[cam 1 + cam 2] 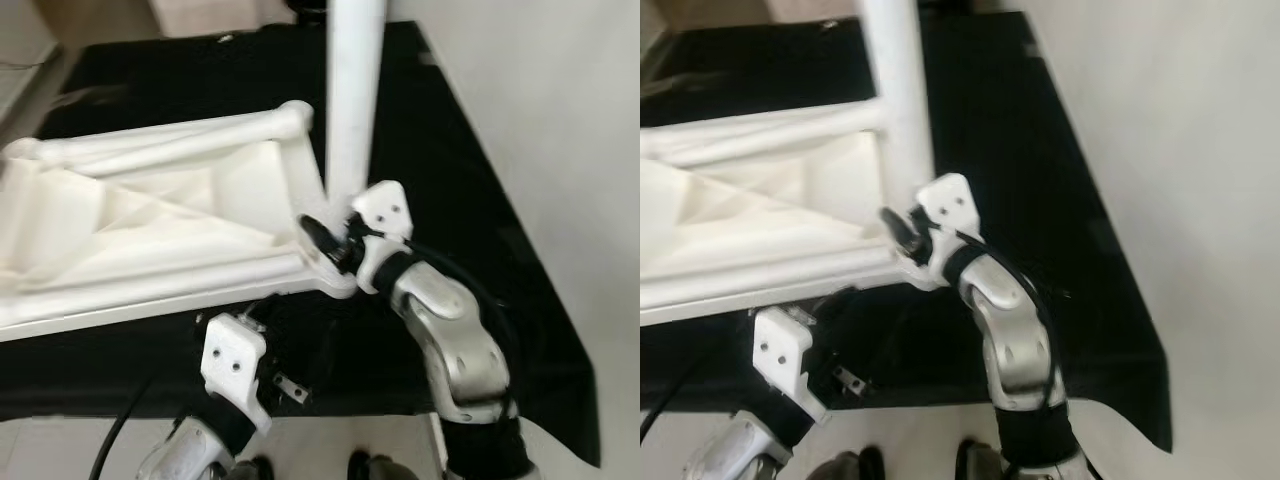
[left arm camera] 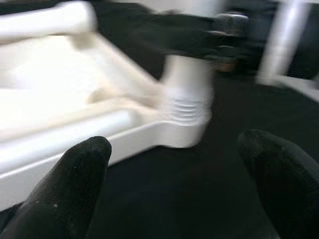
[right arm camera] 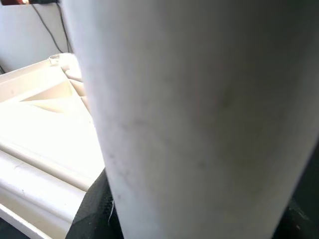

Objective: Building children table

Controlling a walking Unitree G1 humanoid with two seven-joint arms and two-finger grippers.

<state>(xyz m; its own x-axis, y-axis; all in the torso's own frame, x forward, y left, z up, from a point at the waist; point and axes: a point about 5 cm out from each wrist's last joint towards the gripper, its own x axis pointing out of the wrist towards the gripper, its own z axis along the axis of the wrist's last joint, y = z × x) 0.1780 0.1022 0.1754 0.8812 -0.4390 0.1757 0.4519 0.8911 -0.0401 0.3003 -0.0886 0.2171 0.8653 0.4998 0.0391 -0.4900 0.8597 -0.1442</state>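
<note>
Leg (image 1: 354,95) first: your white table leg stands nearly upright, its long axis running from the corner socket (image 1: 330,262) of the upturned tabletop (image 1: 150,225) up and out past the top of the head views, so any coming twist or push has to follow that vertical line. The tabletop itself lies underside-up on the black mat (image 1: 470,170) on the work table, ribs showing, with another leg (image 1: 180,140) lying along its far edge. Your right gripper (image 1: 325,243) is at the base of the upright leg, right beside the socket; its wrist view shows the leg's white surface very close across most of the frame, yet you cannot tell from these pictures whether its jaws are clamped on the leg or merely set against it. Your left gripper (image 2: 174,189) hangs lower and nearer you, off the tabletop's near edge, jaws apart and holding nothing, looking straight at the ribbed collar of that same socket. So the right arm is the nearer one by far, and the left is free to steady the tabletop's near edge if the leg needs seating deeper, which looks likely.
</note>
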